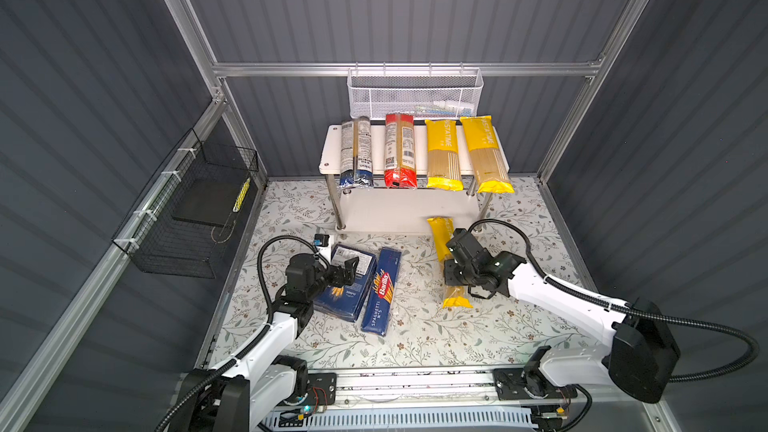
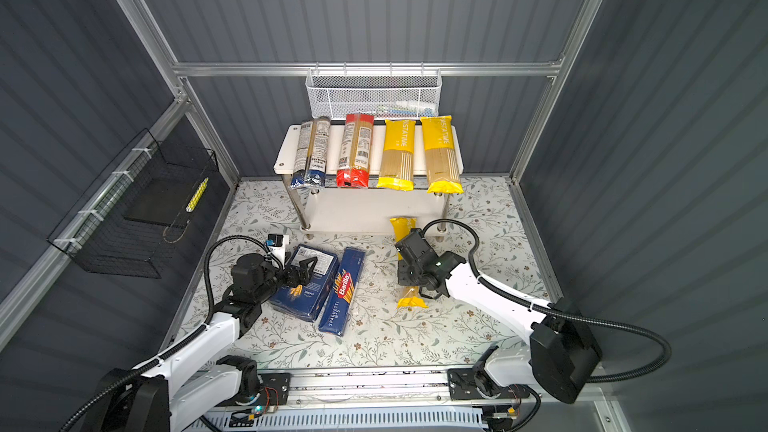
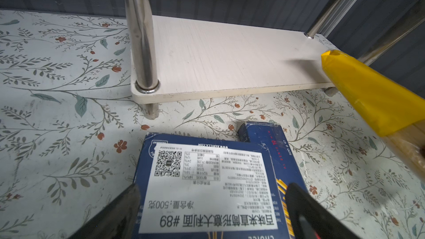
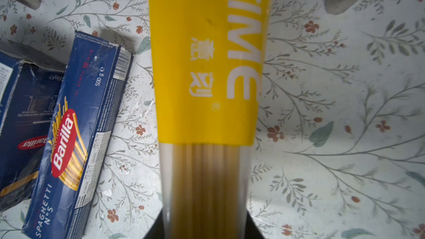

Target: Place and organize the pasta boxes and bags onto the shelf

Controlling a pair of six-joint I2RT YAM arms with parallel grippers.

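Grey ribbed wall panels are seen around a floral-patterned surface (image 1: 436, 334), at the back of which the two-tier shelf (image 1: 330, 147) is set.

The right gripper (image 1: 453, 280) is clamped on a yellow PASTATIME bag (image 1: 440, 234). In the right wrist view the clear, spaghetti-filled middle of the bag is pinched between the jaws. The bag's long axis is directed from front to back. One yellow end is pointed at the shelf and the other toward the robot. The far end is seen at the front edge of the lower board (image 3: 230, 60), close to the shelf's right front leg. Whether it rests on the board cannot be told.

The left gripper (image 1: 347, 272) is spread wide above the white-labelled end of the wide Barilla box (image 1: 349, 301). Contact with the box cannot be judged. This box is laid flat on the surface, its long axis angled toward the shelf. The slim SPAGHETTI box (image 1: 382, 288) is laid just beside it on the right, nearly parallel and touching.

Four bags are laid side by side across the top board, lengthwise from back to front, with their near ends overhanging the front edge. From left to right these are a dark blue-black bag (image 1: 355, 151), a red-ended bag (image 1: 400, 151) and two yellow PASTATIME bags (image 1: 442, 151).
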